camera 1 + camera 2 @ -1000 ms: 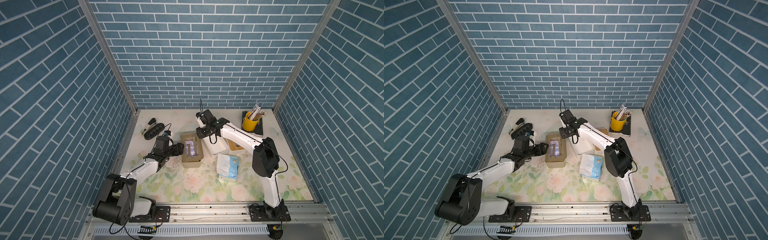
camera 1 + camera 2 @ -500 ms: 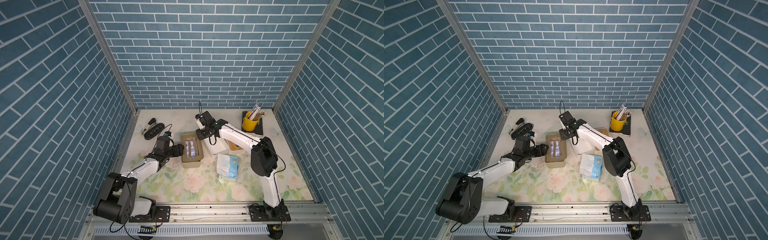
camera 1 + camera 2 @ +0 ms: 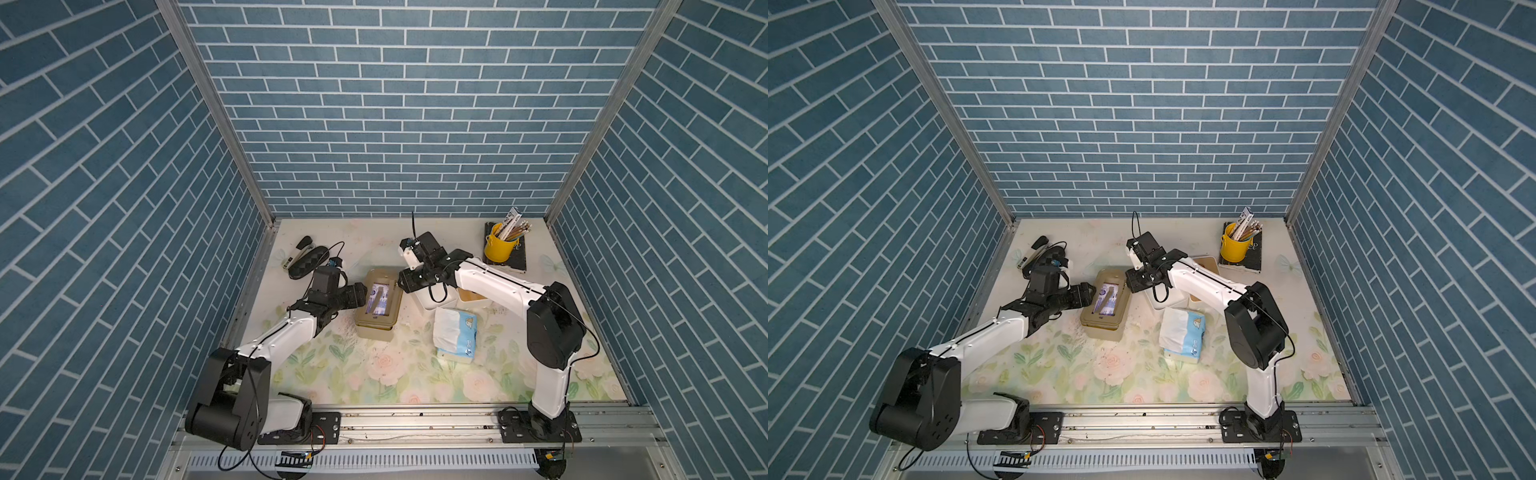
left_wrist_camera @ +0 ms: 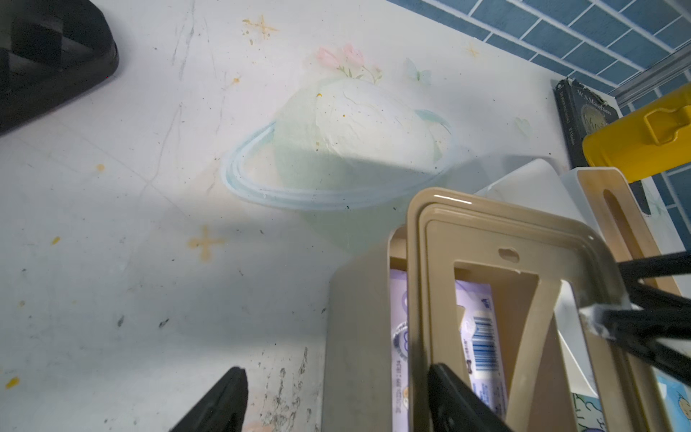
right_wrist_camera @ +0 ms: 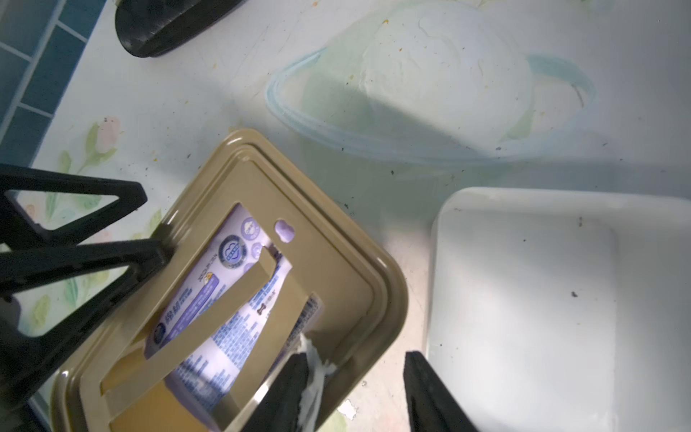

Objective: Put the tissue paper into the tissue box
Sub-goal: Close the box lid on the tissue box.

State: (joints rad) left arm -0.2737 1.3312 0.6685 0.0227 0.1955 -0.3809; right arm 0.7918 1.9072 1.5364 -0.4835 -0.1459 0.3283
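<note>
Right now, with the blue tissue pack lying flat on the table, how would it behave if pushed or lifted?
The tissue pack looks soft and wrinkled, so it would probably squash and sag. Lying flat on the table, it should slide, not roll. It is wrapped paper, so likely light.

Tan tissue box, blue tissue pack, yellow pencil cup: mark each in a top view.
tan tissue box (image 3: 375, 331), in a top view, near side wall.
blue tissue pack (image 3: 454, 336), in a top view, middle of upper face.
yellow pencil cup (image 3: 498, 250), in a top view, outer wall.
</note>
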